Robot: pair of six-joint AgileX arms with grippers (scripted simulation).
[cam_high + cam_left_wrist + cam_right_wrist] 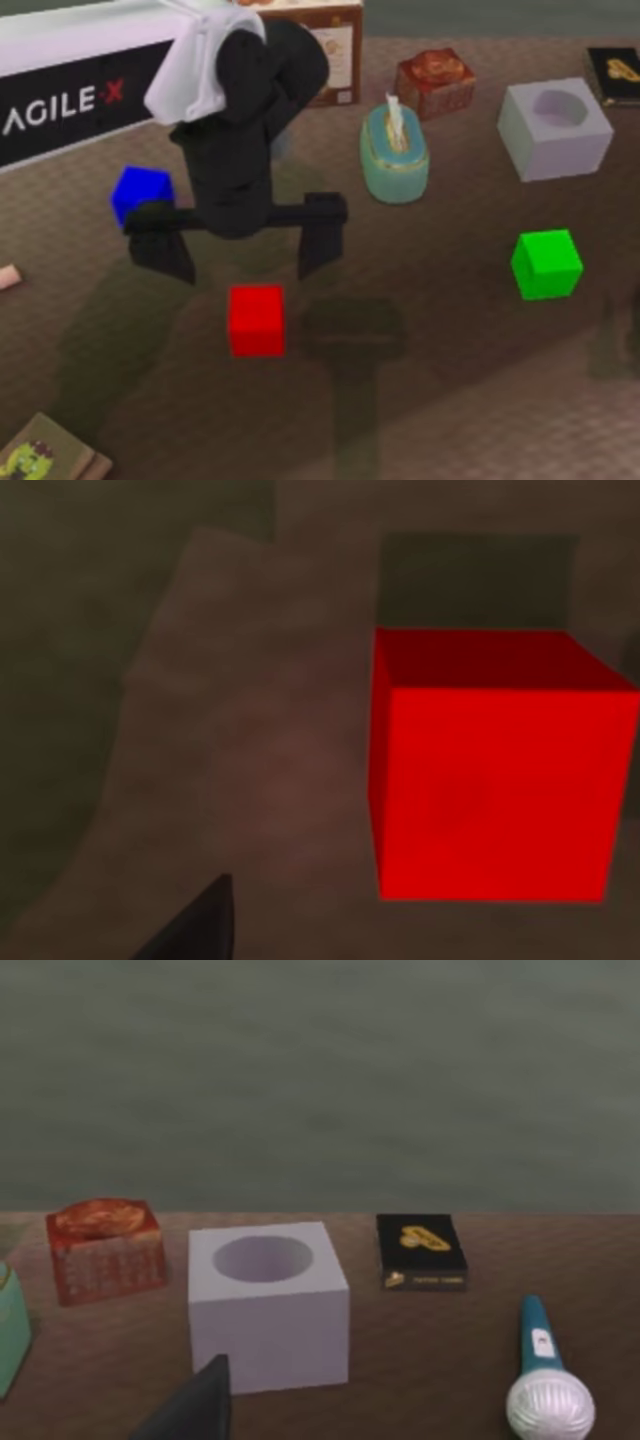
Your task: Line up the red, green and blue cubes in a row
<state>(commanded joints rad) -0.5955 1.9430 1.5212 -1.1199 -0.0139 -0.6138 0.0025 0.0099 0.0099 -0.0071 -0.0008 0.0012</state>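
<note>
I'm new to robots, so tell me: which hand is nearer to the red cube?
The left hand. It hangs open just above and behind the red cube, not touching it. The right hand is out of the top view, somewhere off the table's right side.

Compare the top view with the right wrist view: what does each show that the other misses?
Only the top view shows the red cube, green cube, blue cube and the left end effector open above the table.

Only the right wrist view shows a microphone.

Both show the grey block with its round hollow, the black box, the orange box and the teal tissue box.
</note>
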